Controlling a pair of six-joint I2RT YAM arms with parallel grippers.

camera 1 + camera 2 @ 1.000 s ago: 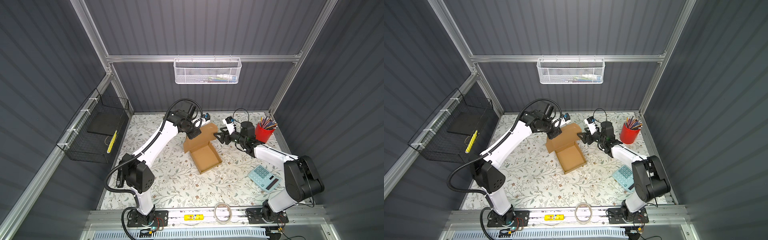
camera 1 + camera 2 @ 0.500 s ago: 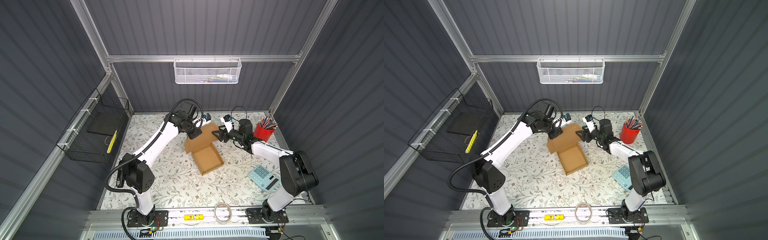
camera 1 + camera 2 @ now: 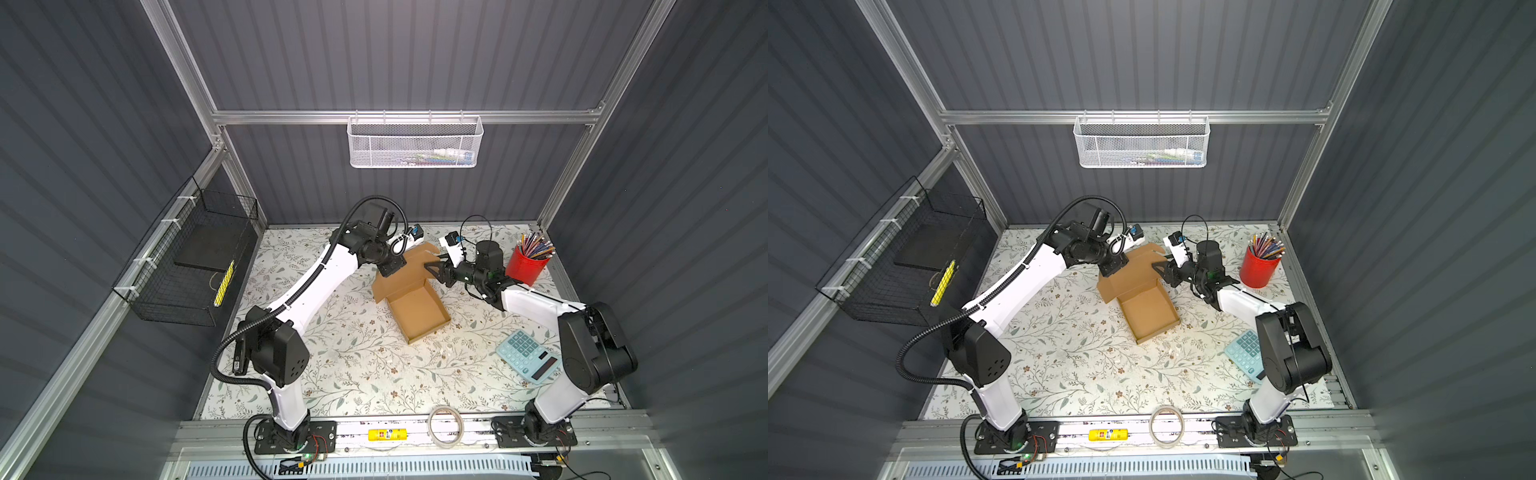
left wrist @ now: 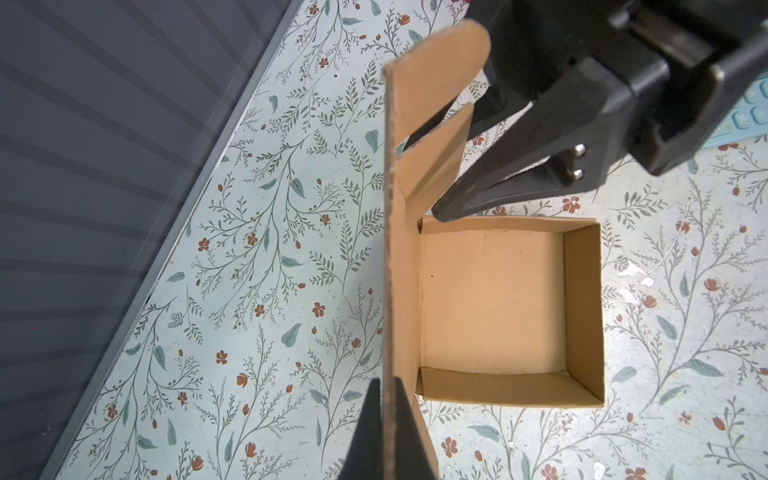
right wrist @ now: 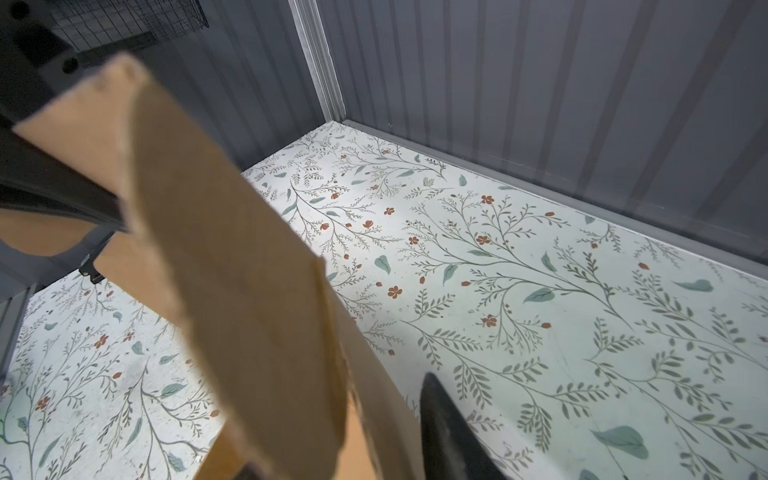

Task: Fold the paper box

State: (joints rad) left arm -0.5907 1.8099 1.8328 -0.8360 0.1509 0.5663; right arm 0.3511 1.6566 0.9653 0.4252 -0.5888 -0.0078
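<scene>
Floral table [image 3: 357, 365]: the paper box [image 3: 417, 309] sits near its middle, toward the back, with the tray open upward and its walls raised. The lid [image 3: 409, 266] stands upright off the tray's rear edge, between the two arms. The left gripper [image 3: 388, 271] is clamped on the lid's free edge at the end nearer its own arm, one finger on each face, as the left wrist view confirms. The right gripper [image 3: 435, 268] is at the lid's opposite end, jaws narrow, astride the lid's side flap [image 4: 440, 153]. Whether its fingers press that flap cannot be told.
</scene>
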